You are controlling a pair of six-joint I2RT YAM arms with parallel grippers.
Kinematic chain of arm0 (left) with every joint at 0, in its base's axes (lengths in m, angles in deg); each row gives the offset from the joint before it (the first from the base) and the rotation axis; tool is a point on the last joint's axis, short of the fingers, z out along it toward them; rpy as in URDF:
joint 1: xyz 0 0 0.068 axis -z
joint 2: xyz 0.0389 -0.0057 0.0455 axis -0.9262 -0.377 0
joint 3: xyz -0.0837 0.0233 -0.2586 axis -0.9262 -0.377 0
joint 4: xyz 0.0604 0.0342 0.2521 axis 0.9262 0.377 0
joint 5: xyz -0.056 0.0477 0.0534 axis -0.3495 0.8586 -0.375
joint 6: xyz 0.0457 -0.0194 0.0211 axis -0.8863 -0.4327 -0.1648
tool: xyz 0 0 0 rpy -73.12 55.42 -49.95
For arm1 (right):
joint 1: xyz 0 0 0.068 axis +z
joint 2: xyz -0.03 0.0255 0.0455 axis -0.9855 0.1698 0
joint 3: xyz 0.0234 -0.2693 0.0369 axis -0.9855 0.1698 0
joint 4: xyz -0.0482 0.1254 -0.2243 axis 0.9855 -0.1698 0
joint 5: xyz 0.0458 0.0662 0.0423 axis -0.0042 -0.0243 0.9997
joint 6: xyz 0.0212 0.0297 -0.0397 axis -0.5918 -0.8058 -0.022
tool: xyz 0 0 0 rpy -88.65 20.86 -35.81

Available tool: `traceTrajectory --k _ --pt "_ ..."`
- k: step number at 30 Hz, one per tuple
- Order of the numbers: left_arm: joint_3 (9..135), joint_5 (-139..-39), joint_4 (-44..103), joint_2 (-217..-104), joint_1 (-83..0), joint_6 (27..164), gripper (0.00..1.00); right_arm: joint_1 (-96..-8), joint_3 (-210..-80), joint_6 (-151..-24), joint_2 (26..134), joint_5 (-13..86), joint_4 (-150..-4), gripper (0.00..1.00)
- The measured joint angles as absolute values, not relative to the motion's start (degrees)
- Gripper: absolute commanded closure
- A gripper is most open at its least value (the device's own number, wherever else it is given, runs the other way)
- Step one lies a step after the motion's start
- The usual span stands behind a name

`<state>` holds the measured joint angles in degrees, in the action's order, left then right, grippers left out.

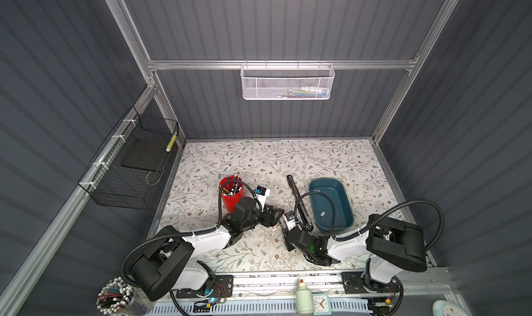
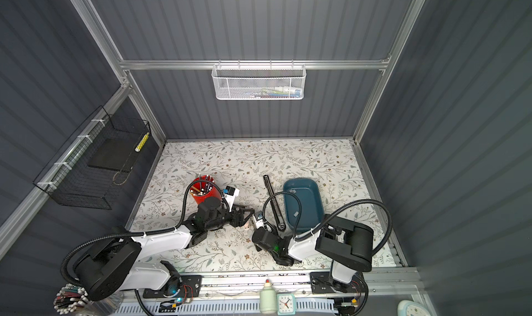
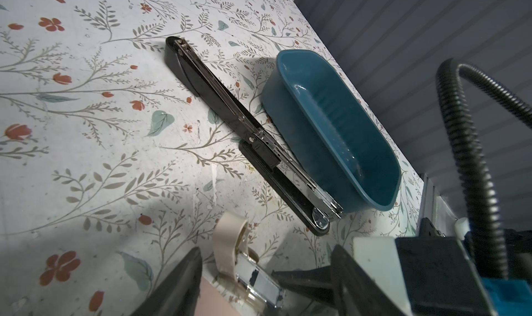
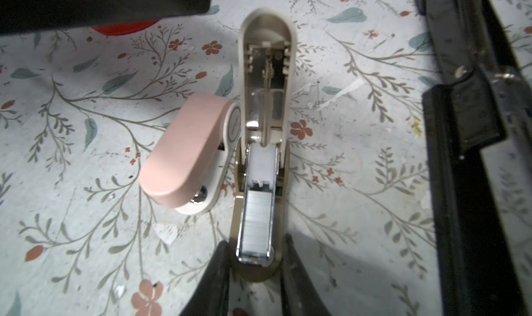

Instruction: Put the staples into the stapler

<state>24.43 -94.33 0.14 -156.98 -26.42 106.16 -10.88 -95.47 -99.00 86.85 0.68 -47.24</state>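
I am working at the near middle of the table [image 1: 259, 162], where the beige stapler [image 4: 260, 162] is sitting with its lid swung open between my two grippers. My right gripper [image 4: 255, 251] is clamping the end of the stapler's base that is away from the hinge, with one finger pressing on each side. A strip of staples [image 4: 257, 219] is lying in the open magazine with the white pusher sitting behind it. My left gripper [image 3: 266, 251] is hovering low at the stapler from the left, its fingers standing wide apart on either side of it, and I cannot see them pressing on anything. A small pink-and-white object [image 4: 184, 156] is lying just beside the beige stapler, its end reaching the edge of the open lid. To the right, the long black stapler [image 3: 253, 139] is lying opened out flat, running from near to far just beside the left wall of the teal bin [image 3: 290, 107]. A loose grey staple strip [image 1: 322, 213] is resting on the bin's floor toward its near end. A red cup of pens [image 1: 231, 198] is standing farther left, behind my left arm.
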Motion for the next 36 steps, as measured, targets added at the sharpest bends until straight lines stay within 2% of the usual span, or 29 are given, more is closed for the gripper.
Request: traceTrajectory --k 9,17,25,28,36 --pt "25.46 -95.57 -2.31 -161.68 -26.42 105.54 0.25 -10.86 -95.49 -98.67 87.36 1.71 -45.79 0.78" --pt "27.1 -100.77 -5.43 -166.51 -26.03 104.69 0.31 -10.53 -95.38 -99.22 87.49 1.86 -45.33 0.77" --pt "26.97 -101.84 -7.71 -167.6 -25.83 103.53 0.35 -10.36 -95.14 -99.35 87.71 1.65 -44.66 0.77" --pt "26.68 -102.02 -9.19 -168.3 -25.59 102.99 0.39 -10.31 -94.92 -99.3 87.75 1.67 -44.2 0.76" --pt "26.66 -103.88 -9.17 -168.39 -25.03 99.07 0.57 -10.27 -93.87 -99.3 87.68 2.32 -42.16 0.75"
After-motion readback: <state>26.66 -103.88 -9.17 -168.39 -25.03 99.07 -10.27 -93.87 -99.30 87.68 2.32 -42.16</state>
